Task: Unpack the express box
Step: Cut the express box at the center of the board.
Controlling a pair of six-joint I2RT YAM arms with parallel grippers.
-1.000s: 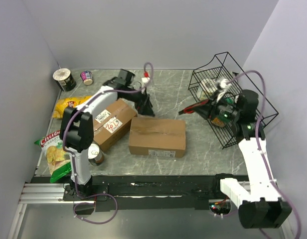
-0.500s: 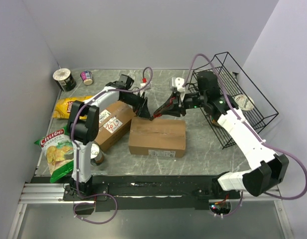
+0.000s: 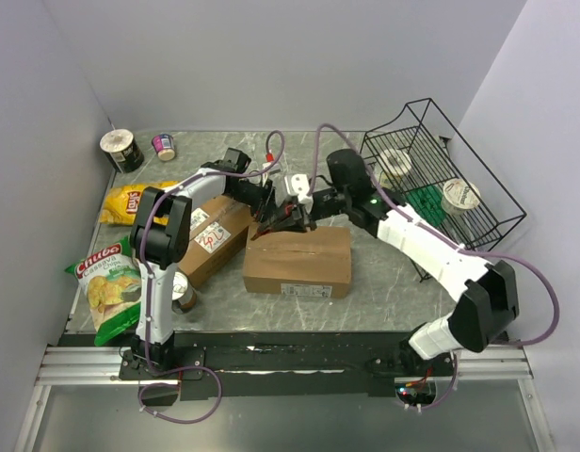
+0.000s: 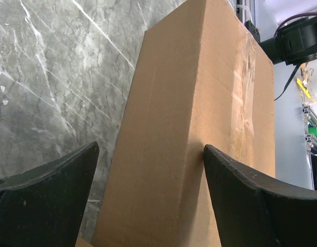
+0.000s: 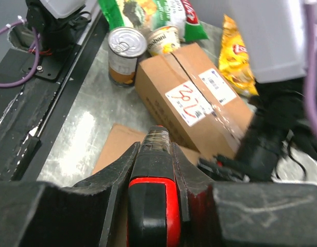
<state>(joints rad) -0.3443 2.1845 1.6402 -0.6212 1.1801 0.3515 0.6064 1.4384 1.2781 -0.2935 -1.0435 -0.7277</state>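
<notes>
The brown taped express box (image 3: 298, 261) lies mid-table. My left gripper (image 3: 267, 215) is open at the box's far left corner. In the left wrist view its fingers (image 4: 60, 180) straddle the box's (image 4: 199, 103) top far edge, the right one touching the top. My right gripper (image 3: 292, 218) is shut on a red and black utility knife (image 5: 153, 195), just beside the left gripper. In the right wrist view the gripper (image 5: 156, 146) holds the knife tip over the box's (image 5: 109, 149) cardboard top.
A second labelled box (image 3: 210, 231) lies left of the express box. A tin can (image 3: 184, 294) and chips bags (image 3: 106, 282) are at the near left, a yellow bag (image 3: 125, 200) behind them. Cups (image 3: 121, 149) stand far left. A wire basket (image 3: 441, 198) holding cups is at the right.
My right arm has swung left from the wire basket to the express box's far left corner, carrying the knife. My left gripper has shifted slightly towards the box's edge.
</notes>
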